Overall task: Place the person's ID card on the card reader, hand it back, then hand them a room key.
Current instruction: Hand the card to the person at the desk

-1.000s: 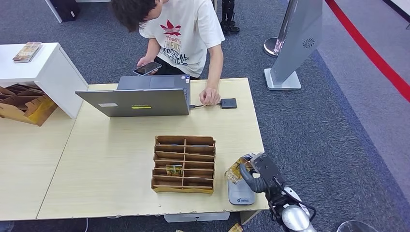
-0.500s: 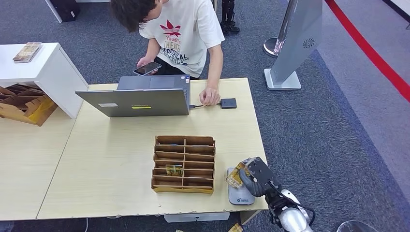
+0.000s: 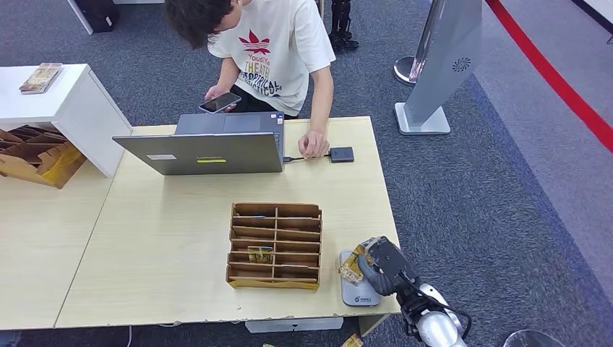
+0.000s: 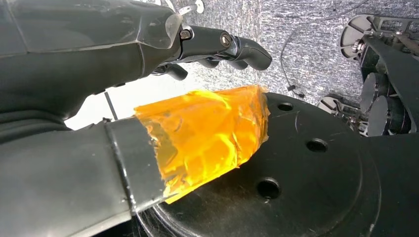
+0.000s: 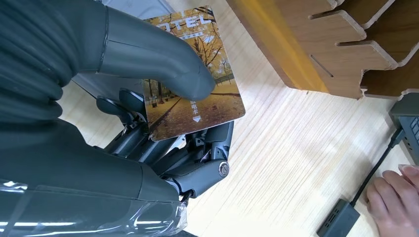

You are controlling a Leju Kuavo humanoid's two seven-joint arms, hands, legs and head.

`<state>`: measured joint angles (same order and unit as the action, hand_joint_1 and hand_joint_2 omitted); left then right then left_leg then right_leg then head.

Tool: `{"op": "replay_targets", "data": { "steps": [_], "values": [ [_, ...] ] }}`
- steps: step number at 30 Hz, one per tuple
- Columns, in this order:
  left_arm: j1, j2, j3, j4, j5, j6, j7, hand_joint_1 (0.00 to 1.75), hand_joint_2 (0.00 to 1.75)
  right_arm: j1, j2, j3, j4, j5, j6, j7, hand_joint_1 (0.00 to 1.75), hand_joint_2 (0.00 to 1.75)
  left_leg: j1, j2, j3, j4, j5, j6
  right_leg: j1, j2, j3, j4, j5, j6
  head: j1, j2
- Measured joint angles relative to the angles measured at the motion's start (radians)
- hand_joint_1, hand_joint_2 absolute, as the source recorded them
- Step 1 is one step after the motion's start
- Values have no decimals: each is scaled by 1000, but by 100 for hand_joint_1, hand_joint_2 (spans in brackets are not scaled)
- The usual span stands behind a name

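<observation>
1. I see my right hand (image 3: 382, 264) pinching one card (image 5: 193, 74) between thumb and fingers, over the single reader (image 3: 357, 289).
2. My left hand (image 4: 99, 98) hangs with fingers apart, holding nothing.
3. One rack (image 3: 275, 246) holds one more card (image 3: 260, 254).
4. One person (image 3: 267, 43) rests a hand beside one laptop (image 3: 206, 148).

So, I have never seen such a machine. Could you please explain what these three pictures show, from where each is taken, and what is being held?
This is a humanoid robot with two arms. The wide picture comes from its head, looking down at a pale wooden table. The other two come from cameras at its wrists. On the table stand a grey open laptop, a brown cardboard box with compartments and a flat grey card reader. The right robot hand holds a card printed with autumn trees over the reader. The left robot hand hangs low, with orange tape on its thumb. A person in a white T-shirt sits opposite.
</observation>
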<state>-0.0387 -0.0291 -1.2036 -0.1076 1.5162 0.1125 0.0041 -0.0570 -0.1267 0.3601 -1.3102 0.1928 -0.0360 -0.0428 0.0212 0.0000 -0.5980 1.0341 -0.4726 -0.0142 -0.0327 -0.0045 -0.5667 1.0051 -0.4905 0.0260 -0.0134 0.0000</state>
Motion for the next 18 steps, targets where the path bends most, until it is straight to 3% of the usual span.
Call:
{"op": "replay_targets", "data": {
  "steps": [18],
  "values": [
    [-1, 0, -10, 0, 2, 0, 0, 0, 0, -5, 0, 12, 21, 112, -23, 31, 175, 175, 0, 0, 1, 0, 0, 0, 0, 0, 1, 0, 0, 0, 0, 0]
  ]
}}
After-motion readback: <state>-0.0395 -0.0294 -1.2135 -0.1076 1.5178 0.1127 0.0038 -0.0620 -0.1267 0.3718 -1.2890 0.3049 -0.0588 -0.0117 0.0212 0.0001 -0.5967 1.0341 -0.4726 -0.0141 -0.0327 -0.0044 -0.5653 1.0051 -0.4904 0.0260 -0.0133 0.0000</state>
